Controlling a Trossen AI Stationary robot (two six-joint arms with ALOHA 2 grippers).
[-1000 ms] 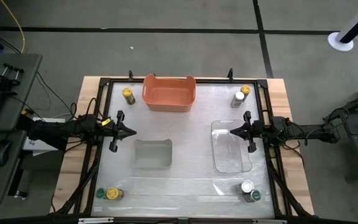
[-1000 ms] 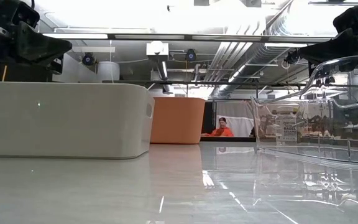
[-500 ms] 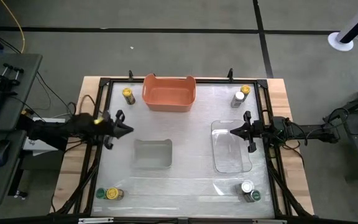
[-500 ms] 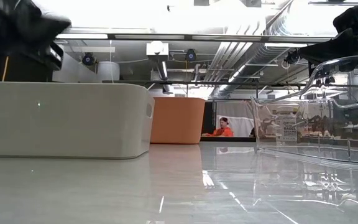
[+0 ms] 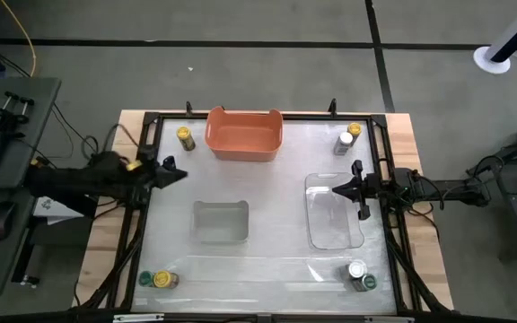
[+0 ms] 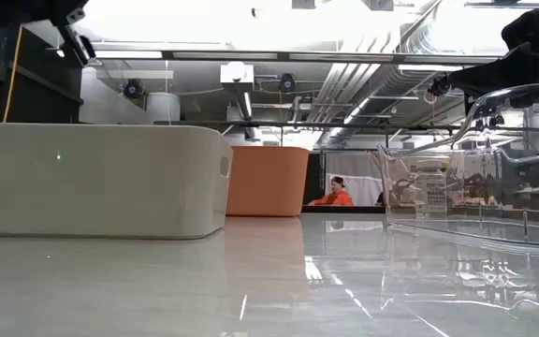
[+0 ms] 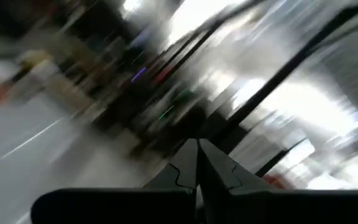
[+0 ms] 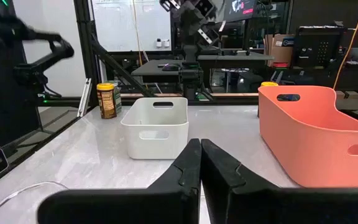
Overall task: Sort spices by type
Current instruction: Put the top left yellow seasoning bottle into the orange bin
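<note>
Seven small jars stand upright on their bases near the table's corners in the high view. A yellow-lidded jar [image 5: 185, 137] is far left. A green-lidded jar [image 5: 145, 279] and a yellow-lidded jar [image 5: 162, 279] are near left. A yellow-lidded jar [image 5: 354, 130] and a silver-lidded jar [image 5: 345, 141] are far right. A silver-lidded jar [image 5: 356, 269] and a green-lidded jar [image 5: 367, 283] are near right. My left gripper [image 5: 179, 172] hangs shut over the table's left edge, short of the far-left jar. My right gripper [image 5: 335, 188] hangs shut over the clear tub's far end.
An orange tub [image 5: 244, 133] sits at the far middle, a pale tub [image 5: 220, 222] left of centre, and a clear rectangular tub [image 5: 333, 209] to the right. A black frame [image 5: 151, 126] runs round the table. A person in orange [image 6: 333, 194] sits far behind.
My left gripper has swung from beside the pale tub toward the table's far-left, pulling back over the left edge and rising; in the low view it has left the picture's upper left. Its wrist view is streaked with motion. My right arm has kept still.
</note>
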